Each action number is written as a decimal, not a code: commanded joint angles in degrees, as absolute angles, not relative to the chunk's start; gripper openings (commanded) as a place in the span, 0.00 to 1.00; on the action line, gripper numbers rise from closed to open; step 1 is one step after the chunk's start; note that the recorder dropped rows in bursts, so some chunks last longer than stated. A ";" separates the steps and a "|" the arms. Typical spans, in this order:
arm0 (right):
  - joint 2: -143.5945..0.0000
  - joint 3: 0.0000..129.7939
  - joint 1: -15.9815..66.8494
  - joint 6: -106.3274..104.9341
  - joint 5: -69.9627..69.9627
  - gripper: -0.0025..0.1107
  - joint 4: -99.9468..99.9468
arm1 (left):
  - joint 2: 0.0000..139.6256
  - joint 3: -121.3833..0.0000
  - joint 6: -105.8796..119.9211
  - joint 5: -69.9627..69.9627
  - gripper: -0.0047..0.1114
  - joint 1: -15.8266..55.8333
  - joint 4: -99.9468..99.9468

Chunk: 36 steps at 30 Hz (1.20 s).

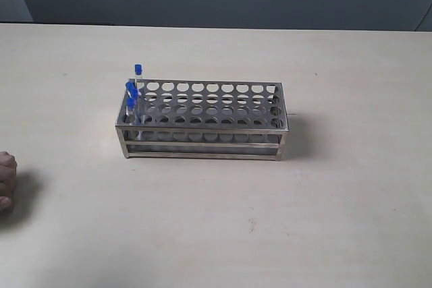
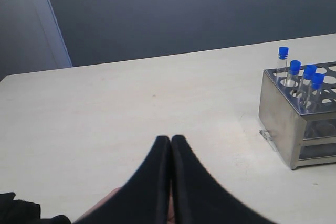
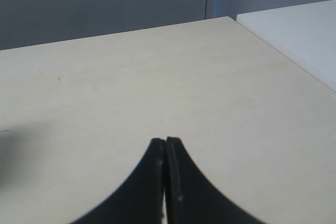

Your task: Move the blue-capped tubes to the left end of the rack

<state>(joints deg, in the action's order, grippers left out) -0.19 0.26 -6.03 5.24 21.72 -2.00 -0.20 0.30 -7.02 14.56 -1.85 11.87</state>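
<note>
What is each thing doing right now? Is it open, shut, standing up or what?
blue-capped tubes: capped, upright in the rack's left-end holes
rack: upright on the table, its other holes empty
left end effector: shut, holding nothing
right end effector: shut, holding nothing

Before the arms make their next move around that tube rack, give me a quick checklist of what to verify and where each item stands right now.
1. All four blue-capped tubes at the left end of the rack: ok, they stand in its end holes.
2. No tubes in the rack's other holes: ok.
3. Left gripper empty: ok, shut on nothing, apart from the rack.
4. Right gripper empty: ok, shut on nothing, over the table.
5. Workspace free of people: not ok, a person's hand lies at the left edge of the exterior view.
6. Tubes fully seated: cannot tell.
</note>
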 commanded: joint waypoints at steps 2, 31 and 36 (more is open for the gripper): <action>0.00 0.00 -6.29 3.68 20.78 0.02 -2.62 | 0.00 0.00 -7.06 14.09 0.05 -1.60 11.57; 0.00 0.00 -6.29 3.55 20.80 0.02 -0.44 | 0.00 0.00 -7.06 14.09 0.05 -1.60 11.57; 0.00 0.00 -6.29 3.66 20.80 0.02 -0.44 | 0.00 0.00 -7.06 14.09 0.05 -1.60 11.57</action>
<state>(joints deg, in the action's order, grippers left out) -0.19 0.26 -6.03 3.82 21.64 -0.68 -0.20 0.30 -7.02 14.56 -1.85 11.87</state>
